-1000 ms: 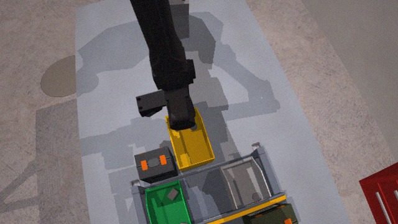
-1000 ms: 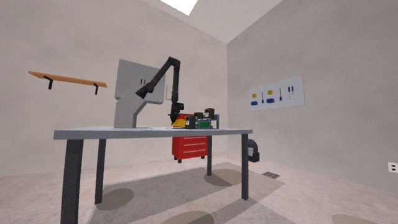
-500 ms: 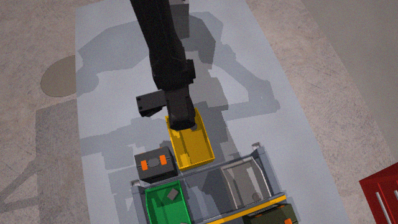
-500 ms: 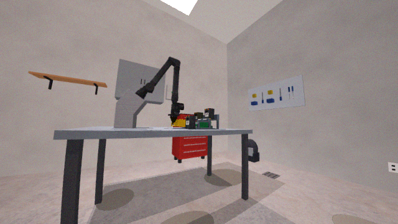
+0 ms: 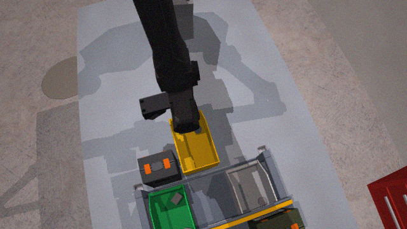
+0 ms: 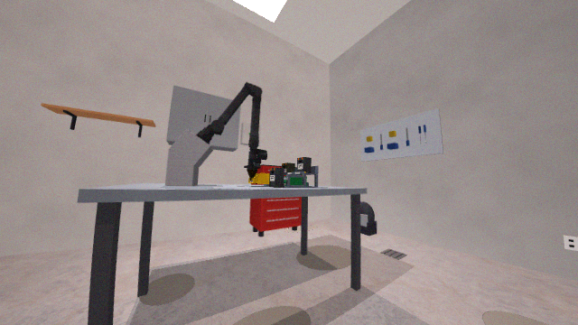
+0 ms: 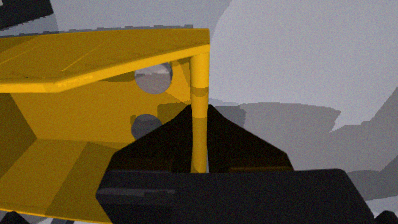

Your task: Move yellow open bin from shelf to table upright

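The yellow open bin is out in front of the shelf unit, over the grey table. It is held tilted, its gripped end higher, as the exterior view shows. My gripper is shut on the bin's near end wall. In the wrist view the thin yellow wall stands pinched between my two dark fingers. Two round holes in the bin's yellow plastic show the grey background through them.
A dark case with orange latches sits on the table just left of the bin. The shelf unit behind holds a green bin, a grey bin and an olive case. A red tool cabinet stands beside the table.
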`<state>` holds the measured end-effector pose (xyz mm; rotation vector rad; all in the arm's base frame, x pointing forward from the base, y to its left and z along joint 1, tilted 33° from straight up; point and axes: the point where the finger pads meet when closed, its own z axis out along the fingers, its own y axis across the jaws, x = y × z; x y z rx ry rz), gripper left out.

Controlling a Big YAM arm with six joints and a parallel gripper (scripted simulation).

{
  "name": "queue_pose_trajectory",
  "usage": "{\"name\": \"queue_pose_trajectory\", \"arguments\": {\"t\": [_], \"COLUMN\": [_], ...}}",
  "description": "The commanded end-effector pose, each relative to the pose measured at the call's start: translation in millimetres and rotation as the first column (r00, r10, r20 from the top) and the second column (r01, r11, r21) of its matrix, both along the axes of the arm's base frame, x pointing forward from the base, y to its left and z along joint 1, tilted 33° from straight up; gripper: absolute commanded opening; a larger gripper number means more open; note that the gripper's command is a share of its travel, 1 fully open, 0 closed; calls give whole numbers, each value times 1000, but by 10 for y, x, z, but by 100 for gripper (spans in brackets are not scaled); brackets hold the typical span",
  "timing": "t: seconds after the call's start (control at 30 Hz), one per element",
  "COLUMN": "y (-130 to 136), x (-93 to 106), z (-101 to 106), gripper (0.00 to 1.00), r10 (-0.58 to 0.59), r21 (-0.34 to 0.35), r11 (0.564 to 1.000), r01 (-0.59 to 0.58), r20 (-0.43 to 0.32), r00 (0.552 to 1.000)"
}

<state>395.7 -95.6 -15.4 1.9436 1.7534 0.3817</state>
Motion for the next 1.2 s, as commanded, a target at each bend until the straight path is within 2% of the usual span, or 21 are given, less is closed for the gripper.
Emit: {"name": "queue_pose_trajectory", "arguments": {"t": [0.0,0.3,0.33,0.43,0.87,0.9,1.0,1.17], "y": [-40,-45,-49,-49,-57,-60,-60,-64], "x": [29,48,67,52,88,97,82,106], "z": [-13,-36,51,-52,-92,-22,-118,-116], "gripper": [0,0,0,0,0,0,0,0], "r10": [6,6,6,6,6,6,6,6], "r21": [-7,-7,-12,-7,-7,-11,-7,-8], "r11": [1000,1000,1000,1000,1000,1000,1000,1000], "r01": [-6,-6,-6,-6,-6,-6,-6,-6], "r20": [4,5,25,4,6,23,3,8], "r00": [1000,1000,1000,1000,1000,1000,1000,1000]}}
